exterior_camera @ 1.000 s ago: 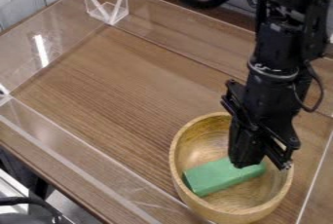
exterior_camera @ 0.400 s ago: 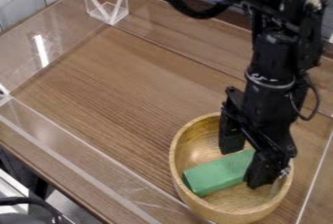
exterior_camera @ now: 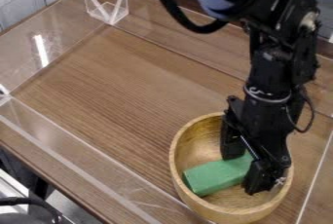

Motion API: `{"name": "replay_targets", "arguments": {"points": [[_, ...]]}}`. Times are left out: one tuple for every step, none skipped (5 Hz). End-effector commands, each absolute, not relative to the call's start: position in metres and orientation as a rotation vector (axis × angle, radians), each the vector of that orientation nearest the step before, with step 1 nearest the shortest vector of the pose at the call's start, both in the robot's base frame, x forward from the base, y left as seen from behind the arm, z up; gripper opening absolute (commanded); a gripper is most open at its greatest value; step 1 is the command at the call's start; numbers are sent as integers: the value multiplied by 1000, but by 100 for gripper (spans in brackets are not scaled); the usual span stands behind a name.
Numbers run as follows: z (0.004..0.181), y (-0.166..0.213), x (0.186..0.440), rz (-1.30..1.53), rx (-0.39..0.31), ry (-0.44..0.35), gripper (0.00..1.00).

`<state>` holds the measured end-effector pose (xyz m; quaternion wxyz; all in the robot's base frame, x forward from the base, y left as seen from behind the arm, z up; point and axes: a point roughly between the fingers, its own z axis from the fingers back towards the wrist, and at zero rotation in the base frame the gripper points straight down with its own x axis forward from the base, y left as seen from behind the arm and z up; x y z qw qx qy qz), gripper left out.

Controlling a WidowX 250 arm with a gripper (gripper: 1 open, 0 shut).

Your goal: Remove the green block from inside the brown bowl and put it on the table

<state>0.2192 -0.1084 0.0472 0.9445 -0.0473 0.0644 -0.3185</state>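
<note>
Table (exterior_camera: 111,87): brown bowl (exterior_camera: 186,153) stands on it, green block (exterior_camera: 216,175) lying inside, not yet removed. Gripper (exterior_camera: 254,176) is down in the bowl beside the block, fingers apart; no grip seen. Step judged as lining up the grasp; next move requires straddling the block, then closing firmly before lifting.

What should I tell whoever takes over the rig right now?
Gripper: open, fingers down inside the bowl at the green block; no grip on it visible.
Green block: in the brown bowl, lying on the bottom.
Bowl: on the table, near the clear plastic wall.
Done: gripper is at the block.
Left: grip it, lift it out, set it on the table.
</note>
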Motion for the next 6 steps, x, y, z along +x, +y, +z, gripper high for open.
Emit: {"name": "replay_targets", "arguments": {"points": [[48,-111,226,-670,-94,83,100],[41,-111,228,-671,-90,78,100],[33,-111,228,-671,-85,71,100],[28,-111,228,-665,-83,67,0],[30,-112,226,-650,-85,73,0],[34,-113,224,-628,-89,83,0]]}}
